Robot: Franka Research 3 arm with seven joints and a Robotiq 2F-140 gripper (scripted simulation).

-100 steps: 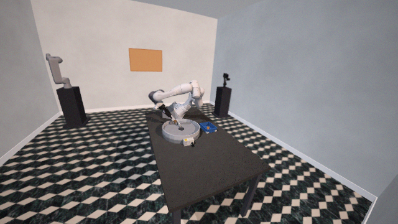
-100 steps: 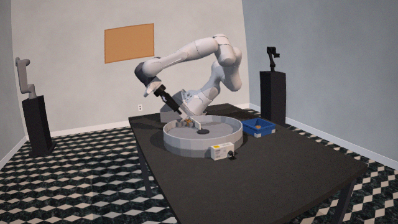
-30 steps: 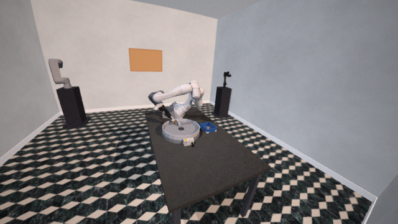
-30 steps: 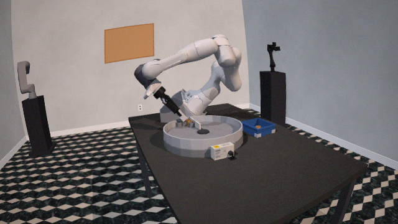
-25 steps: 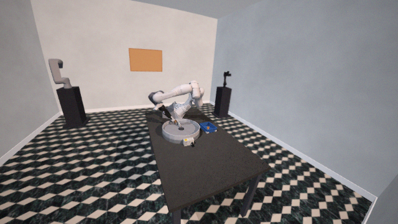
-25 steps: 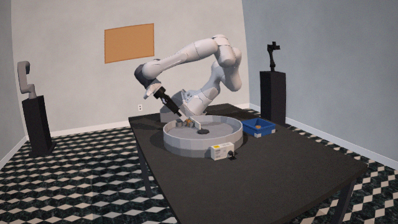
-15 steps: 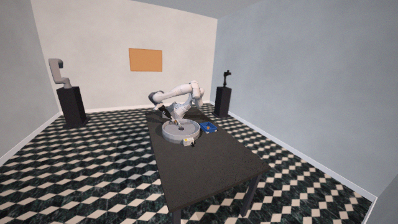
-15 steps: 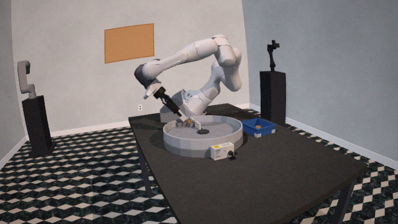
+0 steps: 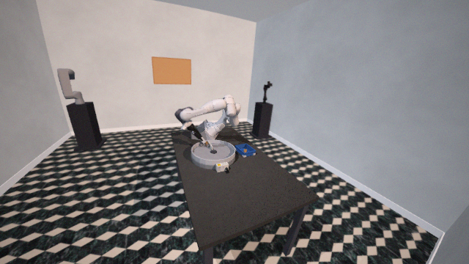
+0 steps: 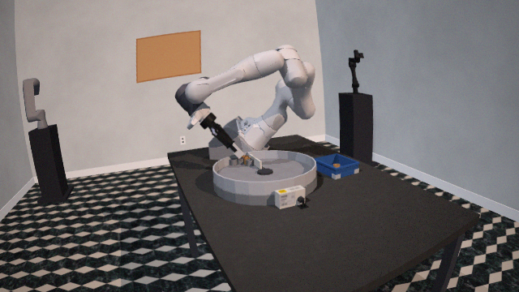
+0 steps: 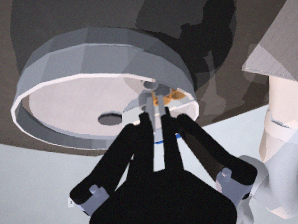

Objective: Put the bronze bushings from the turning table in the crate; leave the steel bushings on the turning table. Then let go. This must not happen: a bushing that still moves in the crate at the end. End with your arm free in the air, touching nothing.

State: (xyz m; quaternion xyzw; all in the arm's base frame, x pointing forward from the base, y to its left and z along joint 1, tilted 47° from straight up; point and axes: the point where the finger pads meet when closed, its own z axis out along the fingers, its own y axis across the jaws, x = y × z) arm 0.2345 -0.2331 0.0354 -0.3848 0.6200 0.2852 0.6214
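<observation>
In the exterior view, going left to right, you had grey steel bushings (image 10: 233, 161) (image 11: 149, 84) first, inside the turning table (image 9: 212, 162) (image 10: 263, 190) (image 11: 100, 56). Next came your hand (image 9: 204, 141) (image 10: 242, 156) (image 11: 156, 103), tilted, its fingers nearly together with nothing discernible clamped between them. The bronze bushings (image 9: 207, 144) (image 10: 246, 159) (image 11: 176, 94) sat just beside the fingertips, toward four o'clock there and between two and three o'clock in the wrist view, with steel close around them. That crowding looked like your main risk. You could not tell their long axis or exact count, since the fingers and neighbours hid part of them; contact was unclear too. Farther right, at about three o'clock from your hand, stood the blue crate (image 9: 249, 154) (image 10: 323, 170), with one bronze piece (image 9: 245, 150) (image 10: 336, 165) showing inside, its lower part hidden by the wall.

The grey arm (image 9: 66, 84) (image 10: 29, 99) and black arm (image 9: 264, 95) (image 10: 354, 75) changed pose.
</observation>
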